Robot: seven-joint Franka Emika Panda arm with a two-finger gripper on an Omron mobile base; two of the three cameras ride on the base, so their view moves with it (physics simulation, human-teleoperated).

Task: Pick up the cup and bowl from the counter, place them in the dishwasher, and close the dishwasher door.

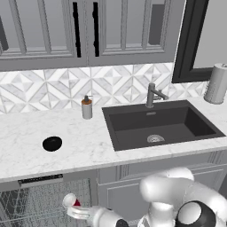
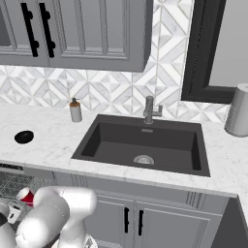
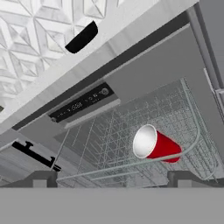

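The red cup (image 3: 155, 145) lies on its side in the dishwasher's grey wire rack (image 3: 109, 140), white mouth toward the camera. It also appears as the cup (image 1: 73, 201) and cup (image 2: 25, 195). My gripper (image 3: 112, 178) is open just short of the cup, fingers wide apart and holding nothing. From the base views the gripper (image 1: 80, 213) and gripper (image 2: 12, 213) hang low over the rack. The black bowl (image 1: 52, 143), also bowl (image 2: 24, 137), rests on the white marble counter (image 1: 26, 133) above the dishwasher. The dark control strip (image 3: 83, 104) runs under the counter edge. The dishwasher door is out of view.
A dark sink (image 1: 159, 124) with a grey faucet (image 1: 153, 95) is set in the counter to the right. A grey soap dispenser (image 1: 87, 107) stands by the backsplash and a paper towel roll (image 1: 217, 84) at far right. Grey panelled cabinets (image 2: 131, 218) sit under the sink.
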